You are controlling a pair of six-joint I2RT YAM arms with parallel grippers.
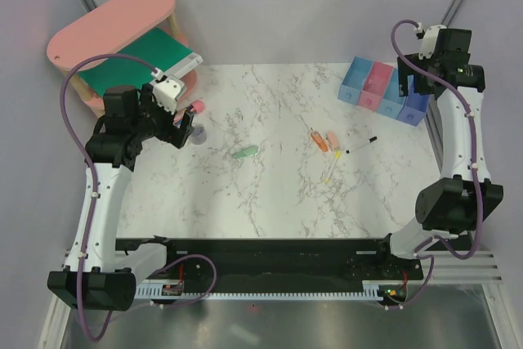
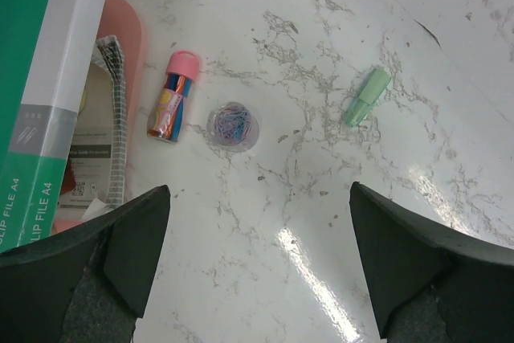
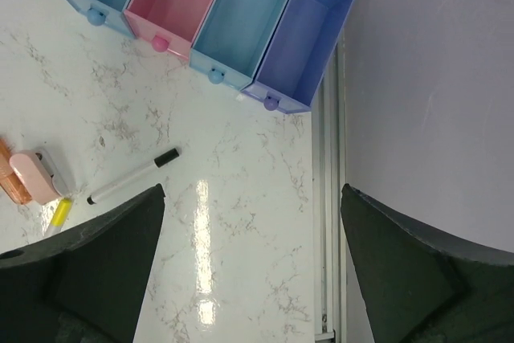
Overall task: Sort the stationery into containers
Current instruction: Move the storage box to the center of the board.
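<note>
Tools: left tool (image 2: 259, 198) and right tool (image 3: 250, 194) both spread, empty.
Risk: pink tube (image 2: 171, 98) beside shelf (image 1: 106, 22) could roll from pinch.

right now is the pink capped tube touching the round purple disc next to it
Apart. The left wrist view shows the pink capped tube and the purple disc lying side by side with a clear gap between them.

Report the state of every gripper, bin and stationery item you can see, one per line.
left gripper, jaws open, empty
right gripper, jaws open, empty
four bins, all empty
pink-capped tube, capped, lying on its side
mint-green capsule, lying flat, not binned
pen, capped, lying flat, not binned
round clip disc, resting flat, apart from the tube
</note>
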